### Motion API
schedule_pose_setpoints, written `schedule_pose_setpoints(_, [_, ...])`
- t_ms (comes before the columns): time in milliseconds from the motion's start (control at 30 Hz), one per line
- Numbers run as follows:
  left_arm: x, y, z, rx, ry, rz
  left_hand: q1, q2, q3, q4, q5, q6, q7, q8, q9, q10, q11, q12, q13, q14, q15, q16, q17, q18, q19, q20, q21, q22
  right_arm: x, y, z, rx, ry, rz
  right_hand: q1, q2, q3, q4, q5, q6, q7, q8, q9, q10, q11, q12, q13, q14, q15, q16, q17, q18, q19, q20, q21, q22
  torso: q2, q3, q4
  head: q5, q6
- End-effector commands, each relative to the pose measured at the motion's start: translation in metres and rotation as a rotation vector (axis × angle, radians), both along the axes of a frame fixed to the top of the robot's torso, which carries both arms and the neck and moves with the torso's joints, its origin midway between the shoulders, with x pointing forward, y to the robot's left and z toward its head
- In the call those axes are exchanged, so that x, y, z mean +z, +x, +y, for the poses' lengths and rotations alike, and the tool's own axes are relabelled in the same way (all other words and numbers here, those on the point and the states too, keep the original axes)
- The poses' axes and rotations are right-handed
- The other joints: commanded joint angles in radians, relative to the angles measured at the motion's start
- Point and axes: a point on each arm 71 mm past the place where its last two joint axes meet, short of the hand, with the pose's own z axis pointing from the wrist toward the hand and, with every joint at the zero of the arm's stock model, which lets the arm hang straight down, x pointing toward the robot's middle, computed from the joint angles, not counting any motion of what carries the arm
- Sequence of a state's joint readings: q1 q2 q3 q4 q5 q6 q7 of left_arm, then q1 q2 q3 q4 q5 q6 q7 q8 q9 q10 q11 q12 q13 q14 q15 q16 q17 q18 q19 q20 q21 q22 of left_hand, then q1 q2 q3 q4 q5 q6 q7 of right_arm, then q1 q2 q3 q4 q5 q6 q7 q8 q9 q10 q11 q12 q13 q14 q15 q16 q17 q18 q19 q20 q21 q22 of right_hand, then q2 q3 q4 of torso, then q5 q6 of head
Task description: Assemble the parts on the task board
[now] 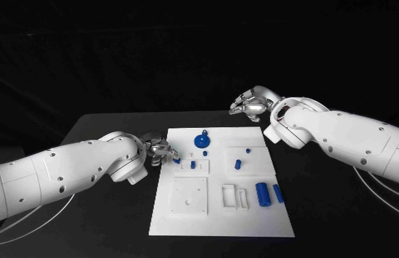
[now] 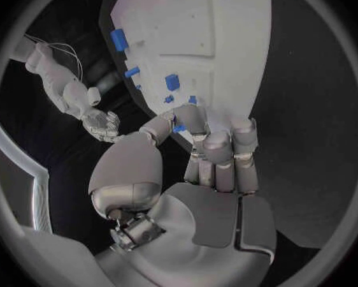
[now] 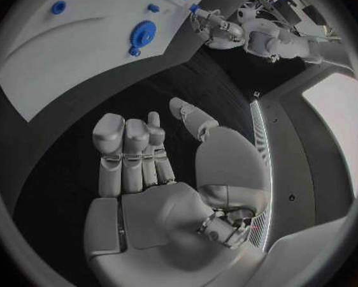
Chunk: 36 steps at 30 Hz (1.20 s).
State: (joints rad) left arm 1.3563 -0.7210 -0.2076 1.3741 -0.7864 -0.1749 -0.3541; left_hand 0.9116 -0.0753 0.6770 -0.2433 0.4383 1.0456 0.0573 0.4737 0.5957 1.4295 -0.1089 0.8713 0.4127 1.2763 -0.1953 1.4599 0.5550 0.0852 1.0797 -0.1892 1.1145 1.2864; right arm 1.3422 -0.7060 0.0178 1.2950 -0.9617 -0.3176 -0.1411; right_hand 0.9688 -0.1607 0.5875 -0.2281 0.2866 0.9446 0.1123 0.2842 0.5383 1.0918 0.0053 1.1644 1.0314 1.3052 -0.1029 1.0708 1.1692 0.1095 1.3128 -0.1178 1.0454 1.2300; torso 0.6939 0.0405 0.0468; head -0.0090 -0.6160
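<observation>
Blue part (image 1: 176,160) pinched by left robot hand (image 1: 160,152) at task board (image 1: 249,223) nine o'clock edge (right robot hand (image 1: 250,105) open, empty); next, seat it.

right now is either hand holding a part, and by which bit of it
The left hand pinches a small blue part between thumb and finger at the task board's edge; which bit it grips cannot be told. The right hand holds nothing.

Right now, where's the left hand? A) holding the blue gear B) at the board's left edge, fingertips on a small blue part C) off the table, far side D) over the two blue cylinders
B: the left hand sits at the task board's left edge, fingertips meeting a small blue part.
</observation>
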Motion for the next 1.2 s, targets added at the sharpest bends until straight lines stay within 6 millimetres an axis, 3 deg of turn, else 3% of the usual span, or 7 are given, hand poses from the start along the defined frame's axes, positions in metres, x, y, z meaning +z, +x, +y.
schedule_pose_setpoints(33, [0.001,-0.002,-0.003,-0.003,0.015,-0.032,0.007,0.0,0.017,-0.009,0.005,0.115,-0.062,0.002,0.141,-0.002,-0.005,0.003,0.002,0.012,-0.024,0.007,0.001,0.017,0.006,-0.089,0.007,0.001,0.0,0.0,0.002,0.015,0.001,0.002,-0.007,0.0,-0.006,-0.001,0.006,0.0,0.005,-0.004,0.002,-0.004,-0.001,-0.006,-0.001,-0.001,-0.001,-0.006,-0.001,0.152,-0.004,0.006,-0.007,-0.001,0.0,-0.0003,0.0015,0.003,-0.001])
schedule_pose_setpoints(567, [-0.005,-0.006,-0.01,-0.015,0.017,-0.034,0.005,-0.001,0.018,-0.002,0.001,0.117,-0.062,-0.007,0.145,-0.005,-0.004,0.008,0.004,0.01,-0.024,0.007,0.002,0.018,0.006,-0.088,0.008,0.002,0.0,0.0,0.002,0.016,0.002,0.002,-0.007,0.0,-0.007,-0.001,0.007,0.0,0.005,-0.005,0.002,-0.005,-0.001,-0.006,-0.002,-0.001,-0.001,-0.006,-0.001,0.152,-0.004,0.006,-0.007,-0.001,0.003,-0.002,0.0,0.006,0.001])
schedule_pose_setpoints(1200, [-0.011,-0.008,-0.016,-0.045,0.043,-0.009,0.006,-0.001,0.019,-0.001,-0.001,0.118,-0.061,-0.01,0.147,-0.006,-0.004,0.01,0.005,0.01,-0.024,0.007,0.003,0.019,0.006,-0.088,0.009,0.002,0.0,0.0,0.002,0.016,0.002,0.002,-0.008,0.0,-0.007,-0.001,0.008,-0.001,0.005,-0.005,0.002,-0.005,-0.001,-0.006,-0.002,-0.001,-0.001,-0.007,-0.002,0.152,-0.004,0.006,-0.008,-0.001,0.003,-0.0007,0.0003,0.002,-0.002])
